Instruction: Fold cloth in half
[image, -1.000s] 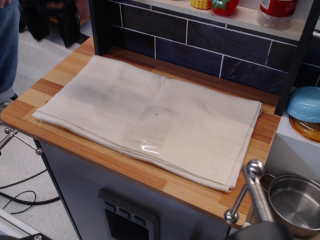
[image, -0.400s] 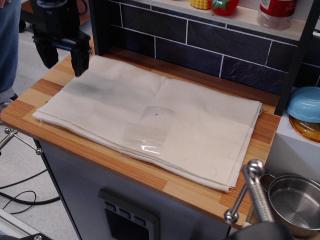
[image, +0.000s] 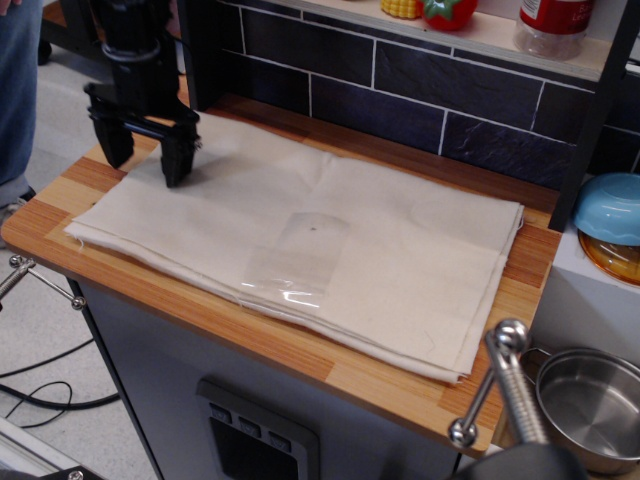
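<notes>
The cloth (image: 330, 250) is a large cream sheet lying flat in layers on the wooden counter (image: 380, 385), with faint creases and a clear shiny patch (image: 295, 265) near its middle. My black gripper (image: 145, 160) hangs over the cloth's far left end with its jaws spread wide and nothing between them. One finger (image: 176, 160) is over the cloth, the other (image: 112, 145) is over the bare wood at the cloth's left edge. I cannot tell whether the fingertips touch the surface.
A dark tiled wall (image: 400, 90) and a shelf (image: 480, 35) with a bottle and toy food stand behind the counter. A blue bowl (image: 610, 210) and a steel pot (image: 590, 405) sit to the right. A person's leg (image: 15, 100) stands at far left.
The gripper was only partly in view a second ago. It came in from the upper left and has moved down and right over the cloth's left end, jaws still open.
</notes>
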